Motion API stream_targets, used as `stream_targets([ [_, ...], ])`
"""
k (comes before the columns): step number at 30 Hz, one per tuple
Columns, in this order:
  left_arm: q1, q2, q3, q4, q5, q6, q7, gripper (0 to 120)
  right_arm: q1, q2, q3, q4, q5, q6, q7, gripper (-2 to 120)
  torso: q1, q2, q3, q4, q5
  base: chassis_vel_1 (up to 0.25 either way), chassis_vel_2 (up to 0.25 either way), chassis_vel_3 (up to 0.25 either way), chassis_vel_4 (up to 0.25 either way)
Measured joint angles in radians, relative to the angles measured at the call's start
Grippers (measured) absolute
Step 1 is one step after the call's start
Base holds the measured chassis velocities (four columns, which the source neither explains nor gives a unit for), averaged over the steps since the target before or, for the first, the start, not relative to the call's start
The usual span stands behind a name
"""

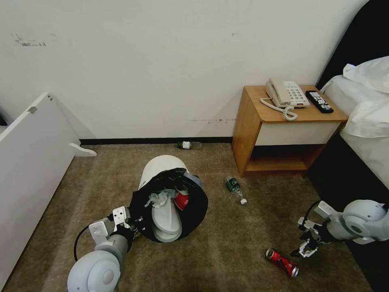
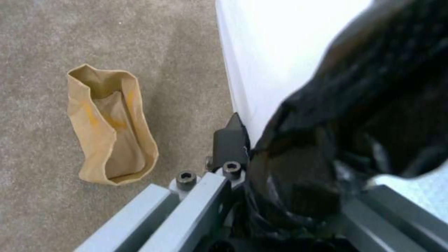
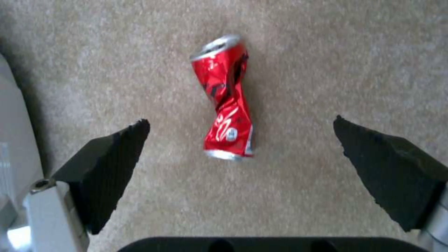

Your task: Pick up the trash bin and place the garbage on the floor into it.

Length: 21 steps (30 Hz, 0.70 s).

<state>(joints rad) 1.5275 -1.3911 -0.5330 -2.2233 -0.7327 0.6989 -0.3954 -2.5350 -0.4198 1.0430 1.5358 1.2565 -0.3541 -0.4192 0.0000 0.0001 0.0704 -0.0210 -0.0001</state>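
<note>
I hold the trash bin point(image 1: 162, 178) by its near rim with my left end effector point(image 1: 131, 225), clamped over the folded black bag point(image 2: 327, 140). The bin is tilted toward me so its mouth faces me and what is inside, white slippers point(image 1: 166, 221) and a red packet point(image 1: 181, 199), stays put. My right end effector point(image 1: 306, 248) hangs low over the floor point(image 1: 227, 251) at the near right, fingers spread wide, straddling the crushed red can point(image 3: 224, 105) without touching it, lined up, I judge, for a pinch across its waist. A brown paper bag point(image 2: 110, 126) lies on the carpet just beside the bin. Two bottles remain: one point(image 1: 235, 188) by the nightstand point(image 1: 283, 129), one point(image 1: 188, 144) at the far wall.
</note>
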Motion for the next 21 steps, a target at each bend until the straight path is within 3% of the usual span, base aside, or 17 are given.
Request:
stream_targets([
  [4,-0.012,0.007,-0.006,0.017,-0.014,-0.001,0.002,0,-0.039,-0.061,0.009,-0.029,0.031,0.016,0.012,100,0.0,0.0,0.0,-0.0002,-0.0001,0.0,0.0,0.0,0.0],
  [21,-0.031,0.027,0.001,0.058,-0.024,-0.009,0.014,0,-0.087,-0.144,0.001,-0.059,0.063,0.024,0.027,100,0.0,0.0,0.0,-0.0001,-0.0001,0.0,0.0,0.0,0.0],
])
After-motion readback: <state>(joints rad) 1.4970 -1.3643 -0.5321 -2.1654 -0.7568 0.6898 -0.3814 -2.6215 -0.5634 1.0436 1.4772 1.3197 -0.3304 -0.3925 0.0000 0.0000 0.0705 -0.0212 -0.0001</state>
